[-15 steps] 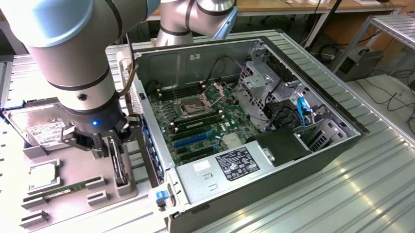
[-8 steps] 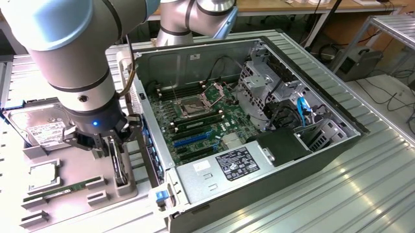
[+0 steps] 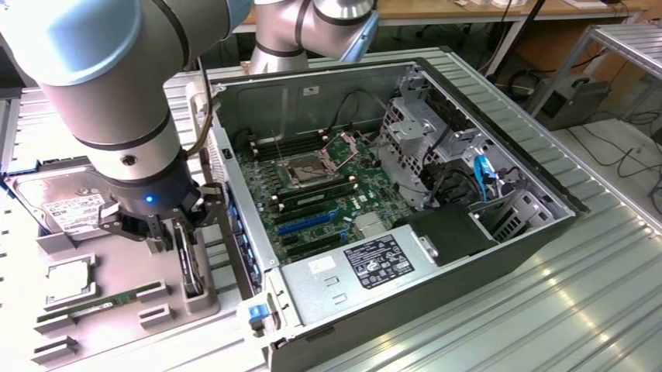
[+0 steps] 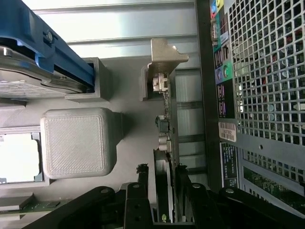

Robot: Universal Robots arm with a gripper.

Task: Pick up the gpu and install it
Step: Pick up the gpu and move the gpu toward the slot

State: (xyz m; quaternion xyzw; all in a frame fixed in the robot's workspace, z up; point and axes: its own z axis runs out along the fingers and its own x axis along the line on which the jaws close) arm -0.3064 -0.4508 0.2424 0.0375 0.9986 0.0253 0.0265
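While the pincer [image 3: 178, 232] hangs low over the grey tray [image 3: 119, 275] on the counter [image 3: 538, 310], the gpu [image 3: 187, 267] stands on edge directly beneath it. The open computer case [image 3: 563, 198] is just beside the pincer, on the exterior view's right.

From the wrist, the pincer [image 4: 163, 198] straddles the gpu [image 4: 165, 143] edge-on, with the metal bracket [image 4: 164, 57] well ahead. It is part open, neither clenched nor fully released. A sound grasp, I judge, needs the gpu centred, pressed on its flat faces, and square to its slot.

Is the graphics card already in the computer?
No, the graphics card stands on edge in the gray tray outside the case, under the gripper.
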